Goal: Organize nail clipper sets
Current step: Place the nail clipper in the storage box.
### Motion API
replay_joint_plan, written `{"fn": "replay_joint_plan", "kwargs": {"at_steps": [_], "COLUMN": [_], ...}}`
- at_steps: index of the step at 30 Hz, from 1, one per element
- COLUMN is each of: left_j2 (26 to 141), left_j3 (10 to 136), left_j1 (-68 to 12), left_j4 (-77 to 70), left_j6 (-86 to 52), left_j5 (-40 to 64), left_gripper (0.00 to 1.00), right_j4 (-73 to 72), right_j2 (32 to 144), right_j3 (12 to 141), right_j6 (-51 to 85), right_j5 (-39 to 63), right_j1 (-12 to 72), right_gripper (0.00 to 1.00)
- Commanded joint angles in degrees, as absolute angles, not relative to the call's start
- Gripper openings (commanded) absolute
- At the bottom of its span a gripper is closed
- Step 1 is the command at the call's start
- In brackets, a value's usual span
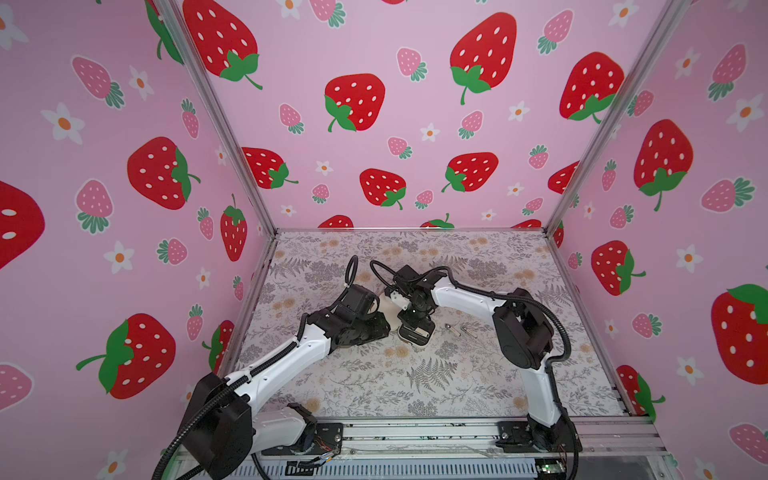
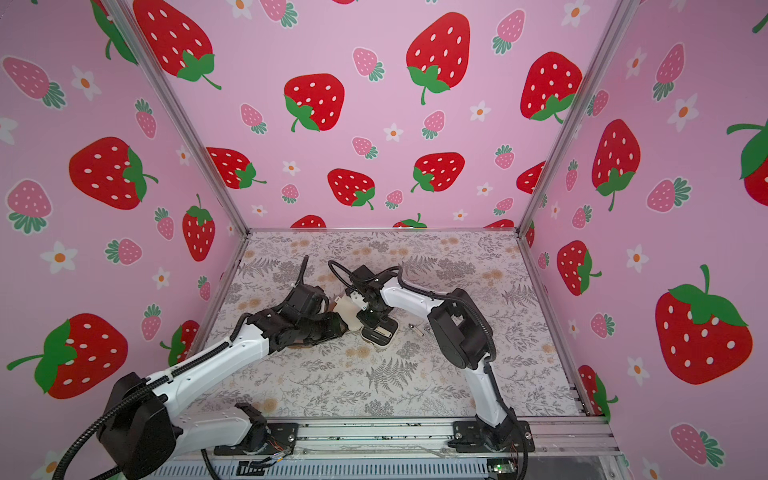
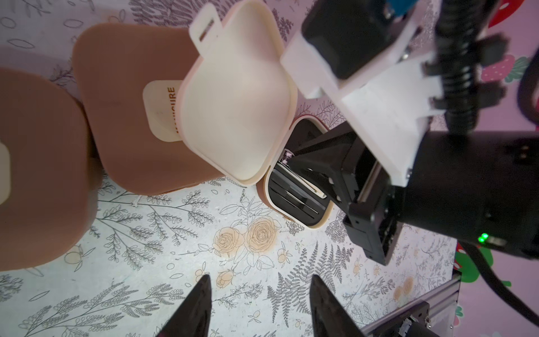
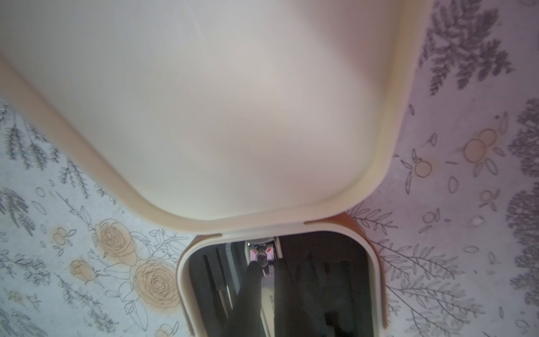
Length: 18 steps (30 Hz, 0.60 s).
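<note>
Cream rounded-square hinged case (image 3: 236,108) stands open near the centre of the floral table (image 1: 415,382). Right gripper (image 4: 266,280) reaches into its black slotted interior, jaws narrow around a silvery metal nail clipper (image 3: 303,181). Left gripper (image 3: 261,294) hovers nearby, jaws wide, empty. Two closed brown rounded-square cases (image 3: 137,116) sit just beside the cream case, toward the left edge. Two slim metal tools (image 1: 467,331) lie loose toward the right edge.

Open case (image 1: 409,340) sitting mid-table (image 1: 415,386), lid (image 1: 388,309) standing behind-left of tray. Clipper (image 3: 304,182) lying in tray. Closed case (image 3: 131,116) sitting beside lid, 2nd closed case (image 3: 38,175) next to it. Loose tools (image 1: 468,331) lying right of open case.
</note>
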<state>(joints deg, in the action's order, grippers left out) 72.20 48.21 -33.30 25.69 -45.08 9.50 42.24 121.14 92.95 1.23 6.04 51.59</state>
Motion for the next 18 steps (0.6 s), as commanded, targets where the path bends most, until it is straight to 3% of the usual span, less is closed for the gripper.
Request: {"fn": "replay_joint_plan", "kwargs": {"at_steps": [1,9,18], "left_j2": [73.9,79.1,86.3], "left_j3": [47.4,47.8,48.4], "left_j1": [-34.2,-37.7,-39.1], "left_j4": [22.1,19.9,18.6], "left_j6": [-47.4,-57.5,-60.8], "left_j5": [12.4,12.0,9.4], "left_gripper": [0.49,0.45,0.39], "right_j4": [45.3,42.5,41.0], "right_j2": [121.2,108.8,108.5], "right_j3": [90.8,89.5,84.6], "right_j6": [2.1,6.0,5.1], "right_j5": [4.8,3.8,6.2], "right_j1": [51.6,47.8,41.5], "right_gripper": [0.14,0.3,0.34]}}
